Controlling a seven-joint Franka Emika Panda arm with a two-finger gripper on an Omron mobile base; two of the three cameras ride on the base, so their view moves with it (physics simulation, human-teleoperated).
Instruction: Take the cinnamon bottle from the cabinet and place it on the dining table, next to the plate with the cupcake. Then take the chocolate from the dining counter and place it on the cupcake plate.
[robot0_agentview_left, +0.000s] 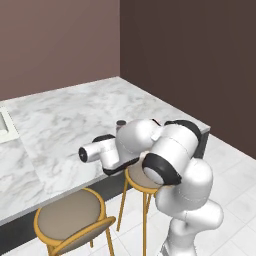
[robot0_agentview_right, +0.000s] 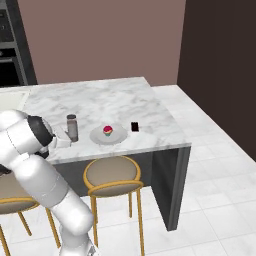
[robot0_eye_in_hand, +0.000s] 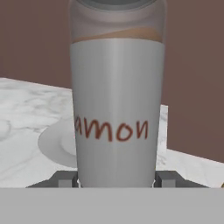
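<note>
The bottle (robot0_eye_in_hand: 117, 109) is pinched upright by the claw (robot0_eye_in_hand: 117, 178), standing on the table (robot0_agentview_right: 100, 97) near its front edge. Just beside it the plate (robot0_agentview_right: 120, 136) with the cupcake (robot0_agentview_right: 107, 131) is seen, then the chocolate (robot0_agentview_right: 135, 127)

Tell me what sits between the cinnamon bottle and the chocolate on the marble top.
The plate with the cupcake lies between the cinnamon bottle and the chocolate; the right base view shows it.

Open marble (robot0_agentview_right: 100, 97) beyond; plate (robot0_agentview_right: 97, 136) just beside bottle (robot0_agentview_right: 72, 127).
</note>
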